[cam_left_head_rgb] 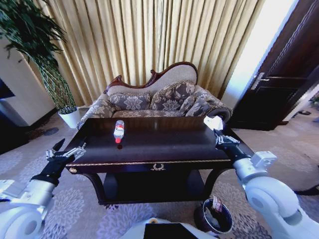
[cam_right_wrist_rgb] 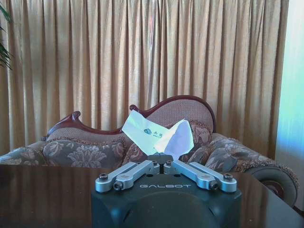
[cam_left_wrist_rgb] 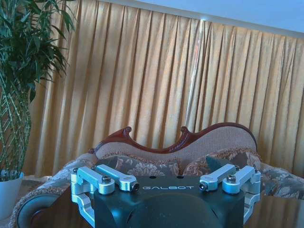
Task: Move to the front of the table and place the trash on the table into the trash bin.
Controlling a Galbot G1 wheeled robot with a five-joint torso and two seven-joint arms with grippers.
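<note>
The table (cam_left_head_rgb: 149, 144) carries a bottle (cam_left_head_rgb: 118, 130) w/ red label. Trash bin (cam_left_head_rgb: 214, 215) stands on the floor by its right front leg. "GALBOT"-marked right gripper (cam_left_head_rgb: 216, 130), fingers closed, pinches white paper (cam_right_wrist_rgb: 159, 135) at the table's right rear; left gripper (cam_left_head_rgb: 67, 148) is spread wide, empty, at the left edge.

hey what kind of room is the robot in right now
Likely a formal sitting room or hotel lounge: an ornate patterned sofa stands behind a dark glossy table, with full gold curtains and a potted plant.

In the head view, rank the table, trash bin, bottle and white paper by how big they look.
1. table
2. trash bin, near the bottom of the frame
3. bottle
4. white paper in the right gripper, close to the bottle in size
</note>
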